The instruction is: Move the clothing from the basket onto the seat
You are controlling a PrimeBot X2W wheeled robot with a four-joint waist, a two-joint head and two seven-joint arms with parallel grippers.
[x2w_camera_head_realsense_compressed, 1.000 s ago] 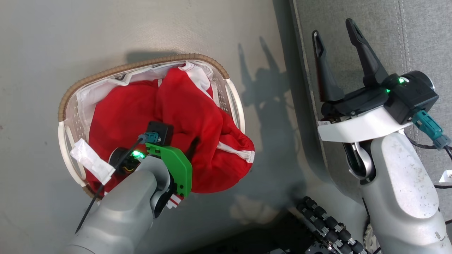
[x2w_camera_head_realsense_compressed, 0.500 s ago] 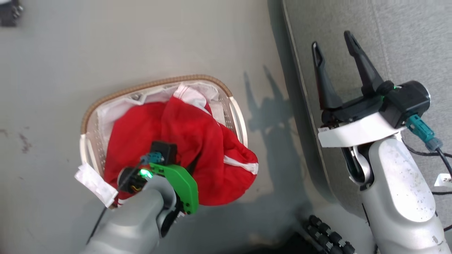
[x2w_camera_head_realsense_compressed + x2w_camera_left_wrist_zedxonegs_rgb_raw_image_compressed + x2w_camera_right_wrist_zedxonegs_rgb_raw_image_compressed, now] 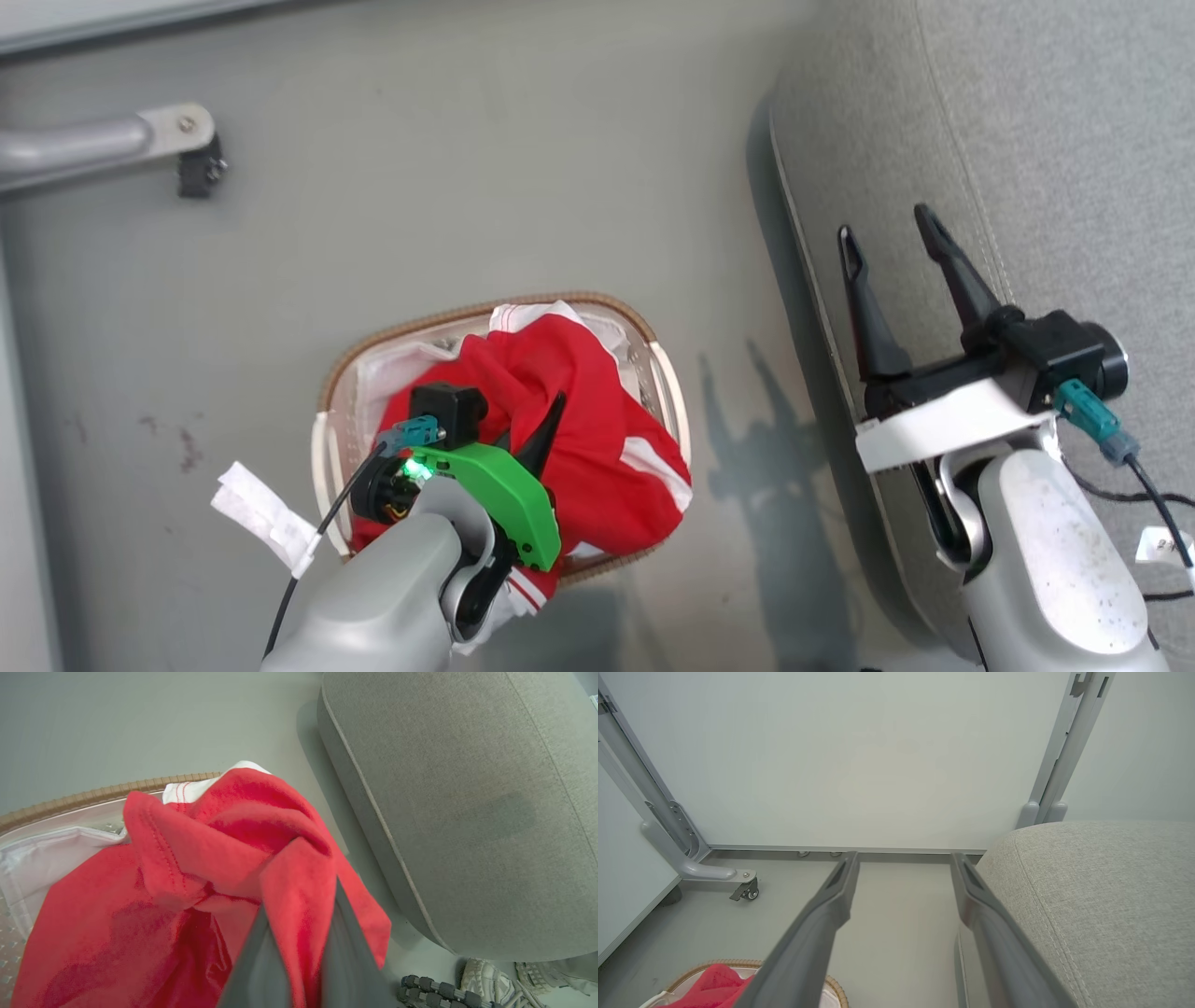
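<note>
1. The bright red soft fabric clothing with white stripe trim [image 3: 597, 439] is heaped in the oval white perforated plastic basket with a brown woven rim [image 3: 401, 329]. Part of it spills over the rim.
2. The left gripper [image 3: 551, 420] is clamped on a raised fold of this clothing [image 3: 187, 858]. The red fabric runs up between its two dark fingers [image 3: 254, 961] and bunches just past their tips.
3. To the left of those fingers, a white cloth liner [image 3: 56, 844] shows inside the basket [image 3: 93, 794].
4. The large grey fabric-upholstered seat [image 3: 467, 788] lies to the right of the left fingers, apart from the basket, with grey floor [image 3: 467, 187] between them.
5. The right gripper [image 3: 885, 226] hangs over the seat's edge [image 3: 1027, 140], fingers spread wide with nothing between them.
6. Beyond the right fingers [image 3: 822, 914], to their left, a grey metal frame leg with a small castor [image 3: 714, 875] stands on the floor.
</note>
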